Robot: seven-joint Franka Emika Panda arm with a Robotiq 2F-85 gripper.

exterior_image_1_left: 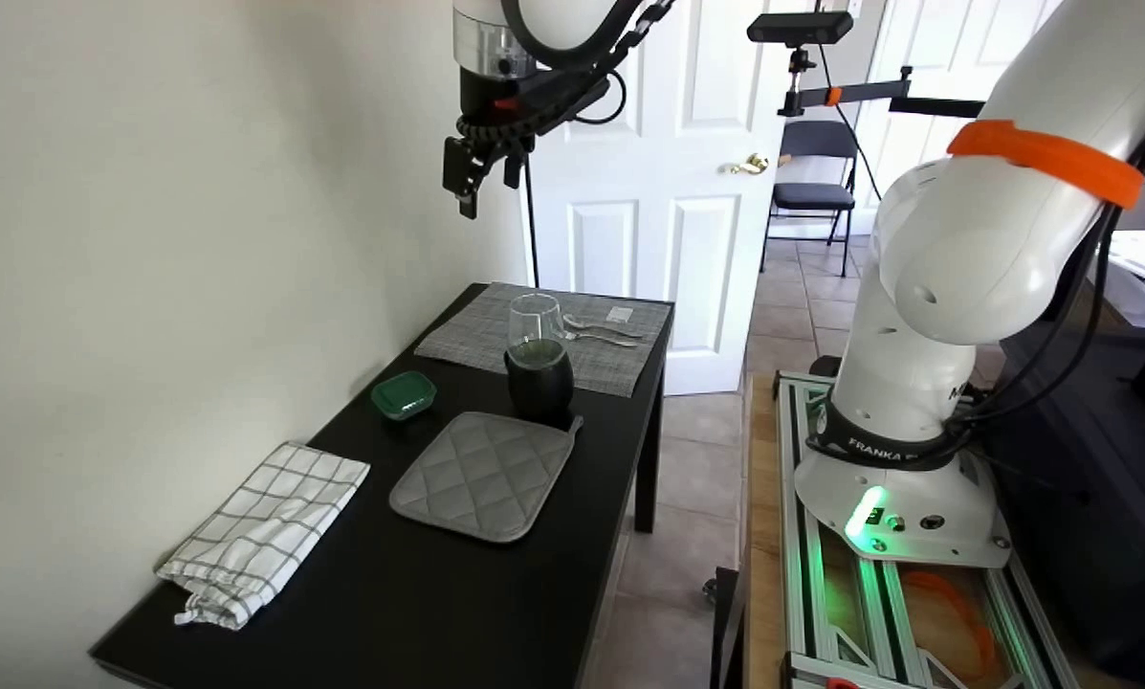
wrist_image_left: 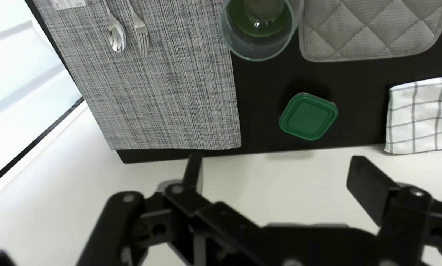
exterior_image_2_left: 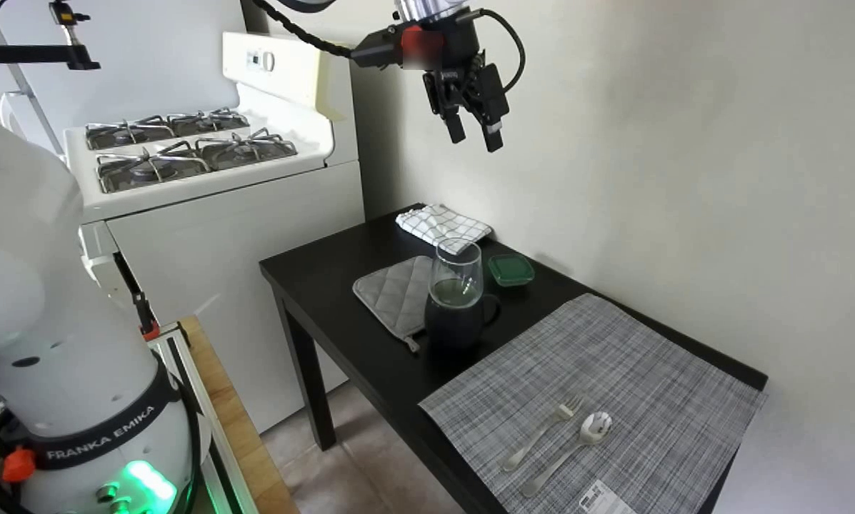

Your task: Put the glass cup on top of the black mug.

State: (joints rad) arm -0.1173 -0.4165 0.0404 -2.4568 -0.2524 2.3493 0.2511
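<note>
The glass cup (exterior_image_1_left: pixel 536 321) stands upright on top of the black mug (exterior_image_1_left: pixel 541 388), lined up with it. The same stack shows as glass cup (exterior_image_2_left: pixel 458 265) over black mug (exterior_image_2_left: pixel 450 327), whose handle points toward the wall side. How far the glass's base sits inside the mug's mouth is hard to tell. In the wrist view the glass cup (wrist_image_left: pixel 257 51) is at the top edge, cut off. My gripper (exterior_image_1_left: pixel 491 191) is open and empty, high above the table and apart from the stack; it also shows in an exterior view (exterior_image_2_left: pixel 476 139) and the wrist view (wrist_image_left: pixel 276 162).
The black table (exterior_image_1_left: pixel 419 593) stands against a wall. A grey pot holder (exterior_image_1_left: pixel 486 474), a green lidded container (wrist_image_left: pixel 308 116) and a checked towel (exterior_image_1_left: pixel 266 536) lie around the stack. A grey placemat (exterior_image_2_left: pixel 613 385) carries a fork (exterior_image_2_left: pixel 543 432) and a spoon (exterior_image_2_left: pixel 570 453).
</note>
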